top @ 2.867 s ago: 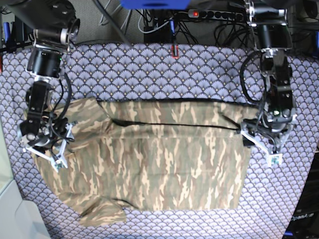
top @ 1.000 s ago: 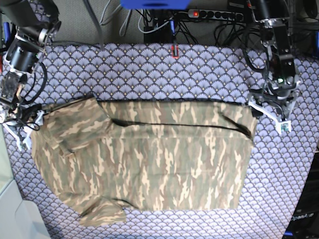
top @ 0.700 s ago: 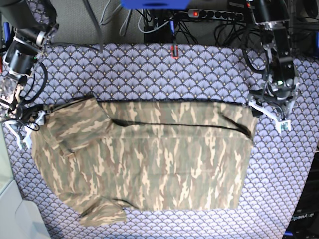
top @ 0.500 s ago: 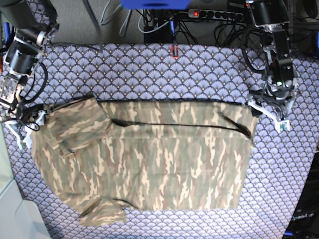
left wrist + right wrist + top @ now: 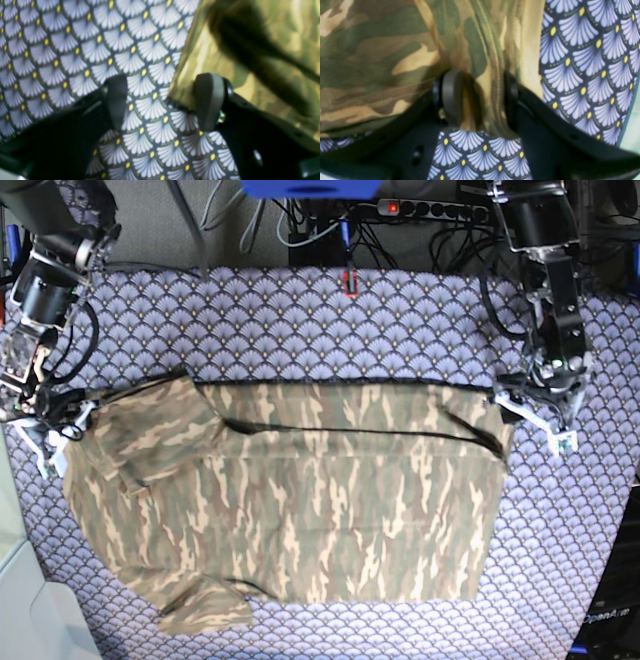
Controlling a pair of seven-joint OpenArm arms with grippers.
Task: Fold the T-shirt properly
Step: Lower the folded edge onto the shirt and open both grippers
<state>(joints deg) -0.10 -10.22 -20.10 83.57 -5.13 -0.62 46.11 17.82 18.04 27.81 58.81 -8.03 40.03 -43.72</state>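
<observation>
The T-shirt (image 5: 290,500) is half folded; its nine-o'clock edge is pinched by the right gripper (image 5: 480,100), the left gripper (image 5: 160,100) gaping wide.

1. The T-shirt (image 5: 250,50) is blurred in the left wrist view; a dark smear crosses it, perhaps a fold.
2. The right gripper (image 5: 482,100) bunches cloth, hiding one fingertip.
</observation>
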